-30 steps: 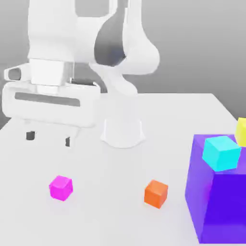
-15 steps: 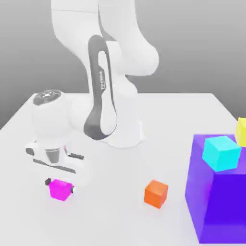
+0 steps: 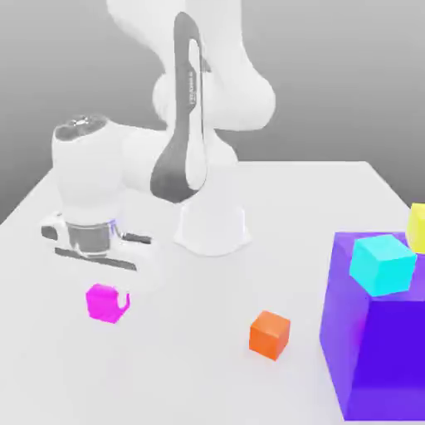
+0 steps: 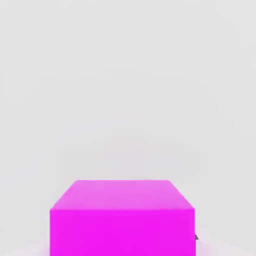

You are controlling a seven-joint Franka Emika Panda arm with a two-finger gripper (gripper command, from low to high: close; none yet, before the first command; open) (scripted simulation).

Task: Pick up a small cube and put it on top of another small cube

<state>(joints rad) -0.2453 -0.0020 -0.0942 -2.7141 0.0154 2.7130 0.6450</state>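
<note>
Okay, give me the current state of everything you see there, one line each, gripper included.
Gripper: shut on the magenta cube
Magenta cube: held, raised off the table
Orange cube: resting on the table
Cyan cube: on the blue block
Yellow cube: partly cut off by the picture's edge
Blue block: standing upright

The exterior view faces my base [image 3: 212, 228] from across the table [image 3: 191, 373], looking slightly down. My hand view looks from close beside my claw; both views share the magenta cube [image 3: 106, 303] [image 4: 122, 232].
</note>
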